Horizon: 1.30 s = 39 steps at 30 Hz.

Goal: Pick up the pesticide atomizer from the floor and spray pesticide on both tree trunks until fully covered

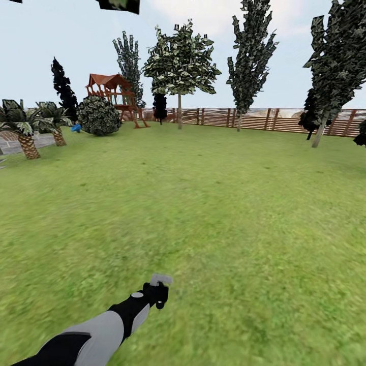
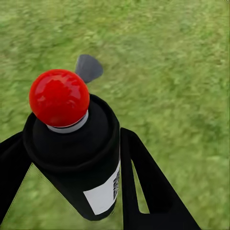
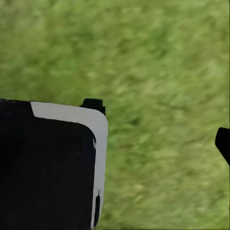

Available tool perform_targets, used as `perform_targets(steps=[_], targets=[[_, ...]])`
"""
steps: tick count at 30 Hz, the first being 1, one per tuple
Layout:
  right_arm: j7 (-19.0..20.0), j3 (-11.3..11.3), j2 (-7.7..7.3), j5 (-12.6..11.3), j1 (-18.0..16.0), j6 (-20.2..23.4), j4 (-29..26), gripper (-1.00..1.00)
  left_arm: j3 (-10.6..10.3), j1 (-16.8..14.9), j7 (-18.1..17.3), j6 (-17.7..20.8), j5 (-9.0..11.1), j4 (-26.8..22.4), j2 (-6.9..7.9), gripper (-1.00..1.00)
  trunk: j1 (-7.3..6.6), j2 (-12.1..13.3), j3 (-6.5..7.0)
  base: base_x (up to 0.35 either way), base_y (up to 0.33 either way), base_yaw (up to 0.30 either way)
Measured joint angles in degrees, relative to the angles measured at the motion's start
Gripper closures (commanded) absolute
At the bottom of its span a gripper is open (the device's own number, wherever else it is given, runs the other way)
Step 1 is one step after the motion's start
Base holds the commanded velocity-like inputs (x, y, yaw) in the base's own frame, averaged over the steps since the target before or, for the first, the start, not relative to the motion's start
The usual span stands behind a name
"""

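Left end effector outstretched, gripping pesticide atomizer

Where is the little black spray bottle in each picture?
Head view: the spray bottle sits low, left of middle, at the tip of the left arm.
Left wrist view: the bottle fills the middle, between the left gripper's fingers.
Right wrist view: not there.
Shared landmark: the green lawn.

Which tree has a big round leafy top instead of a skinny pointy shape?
The tree by the fence, right of the playset. Its bare trunk carries a wide leafy top; the others are narrow and dark.
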Motion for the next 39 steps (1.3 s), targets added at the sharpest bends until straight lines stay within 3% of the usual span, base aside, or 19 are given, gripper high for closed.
perform_targets(steps=[2,4,11,28,39], targets=[[3.5,0.0,-0.94,0.0,0.6,-0.1,0.0,-1.0,0.0,0.0,0.0,0.0,0.0,0.0,0.0,1.0,0.0,0.0,0.0,0.35,0.0,0.0],[3.9,0.0,-1.14,0.0,0.9,-0.2,0.0,-1.0,0.0,0.0,0.0,0.0,0.0,0.0,0.0,1.0,0.0,0.0,0.0,0.35,0.0,0.0],[4.0,0.0,0.66,-0.1,1.0,-0.2,0.0,-1.0,0.0,0.0,0.0,0.0,0.0,0.0,0.0,1.0,0.0,0.0,0.0,0.35,0.0,0.0],[4.0,0.0,0.85,-0.2,1.0,-0.3,0.0,-1.0,-0.2,0.0,0.0,-0.1,0.0,0.0,0.0,1.0,0.0,0.0,0.0,0.35,0.0,0.0],[4.0,-0.1,2.73,-0.1,1.1,-0.1,-0.1,-1.0,-0.1,0.0,0.0,-0.1,0.0,0.0,0.0,1.0,0.0,0.0,0.0,0.35,0.0,0.0]])
